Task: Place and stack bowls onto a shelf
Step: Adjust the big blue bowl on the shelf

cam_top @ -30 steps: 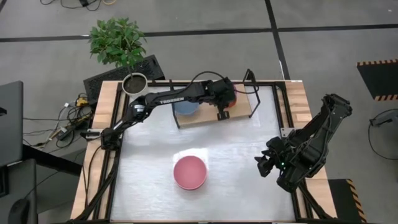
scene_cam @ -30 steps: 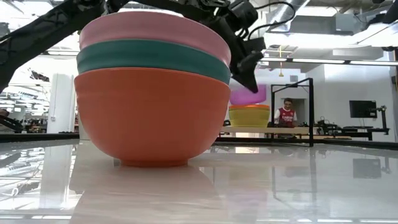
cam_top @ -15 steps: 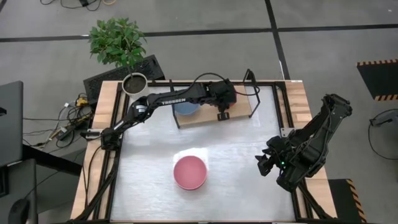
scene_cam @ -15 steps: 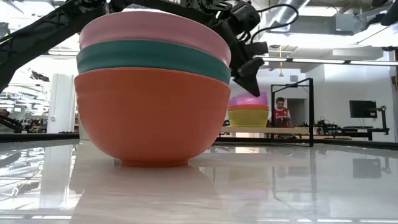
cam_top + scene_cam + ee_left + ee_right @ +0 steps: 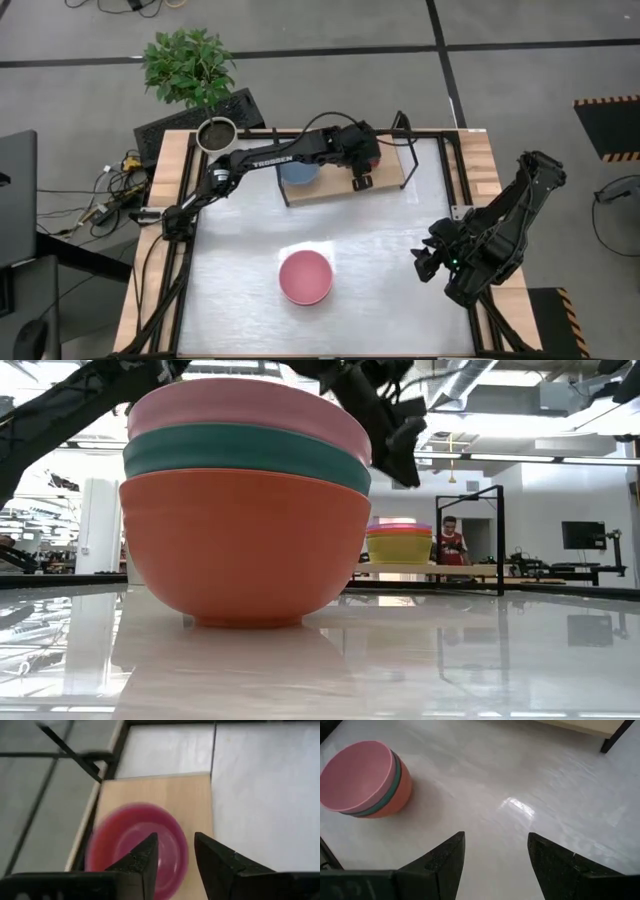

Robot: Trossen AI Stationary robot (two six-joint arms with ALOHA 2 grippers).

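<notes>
Purple bowl (image 5: 134, 851) sits on the shelf (image 5: 200, 795), nested on a yellow bowl (image 5: 399, 547) per the low view; blue bowl (image 5: 298, 174) beside it on the board. Left gripper (image 5: 175, 865) hangs just above the purple bowl, jaws parted, nothing in them.

Risk: one finger (image 5: 142, 865) appears over the bowl's inside, the other past its rim. A skewed lift could catch the rim and drag or tip the stack off the yellow bowl.

Pink/teal/orange stack (image 5: 367, 780) waits mid-table. Right gripper (image 5: 495, 855) is parked at the table's right edge, spread wide, empty.

Hidden: high view's arm covers the shelf stack; can't tell finger-to-rim clearance.
</notes>
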